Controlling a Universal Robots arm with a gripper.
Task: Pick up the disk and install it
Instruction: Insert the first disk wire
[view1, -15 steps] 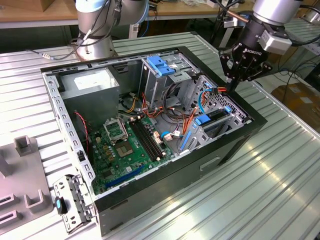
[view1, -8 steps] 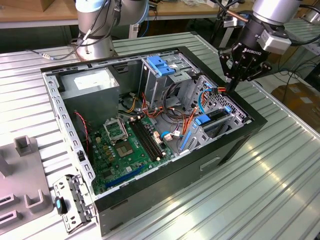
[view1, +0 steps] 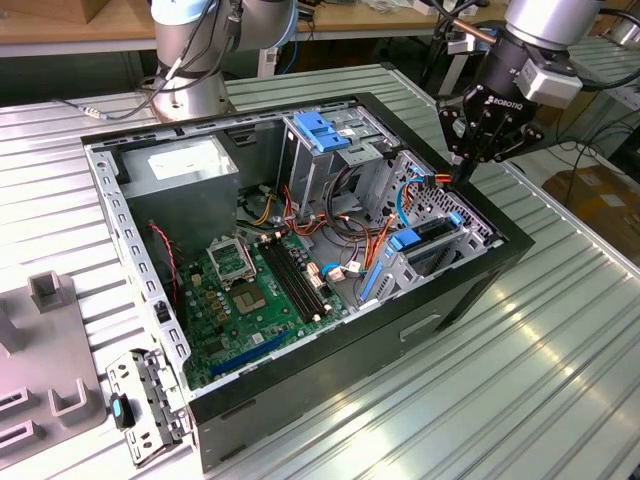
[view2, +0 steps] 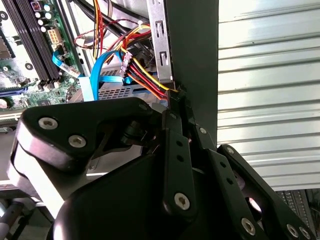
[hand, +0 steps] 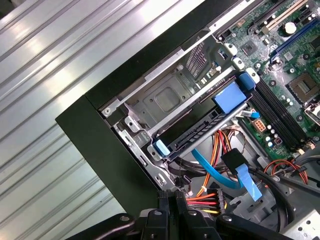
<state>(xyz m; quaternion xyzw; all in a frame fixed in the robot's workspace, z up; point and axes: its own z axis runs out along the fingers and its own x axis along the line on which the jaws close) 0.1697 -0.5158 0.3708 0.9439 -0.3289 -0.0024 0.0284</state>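
The disk (view1: 435, 232) sits edge-on in a metal bay at the corner of the open computer case (view1: 300, 400), toward the exterior view's right. Its dark body (hand: 200, 131) lies between blue plastic rails, and its label is hidden. My gripper (view1: 462, 178) hangs just above and behind the disk, at the case's wall. In both wrist views the black fingers (view2: 175, 150) are nearly shut, most likely with something thin between them. Their tips (hand: 174, 196) rest by a bundle of red, yellow and black power wires (view2: 145, 77).
A green motherboard (view1: 250, 290) covers the case floor. A grey power-supply box (view1: 180, 165) and a drive cage with a blue top (view1: 325, 135) stand at the back. A blue flat cable (hand: 220, 175) loops beside the disk. Grey blocks (view1: 50, 350) and a metal bracket (view1: 145, 405) lie on the ribbed table.
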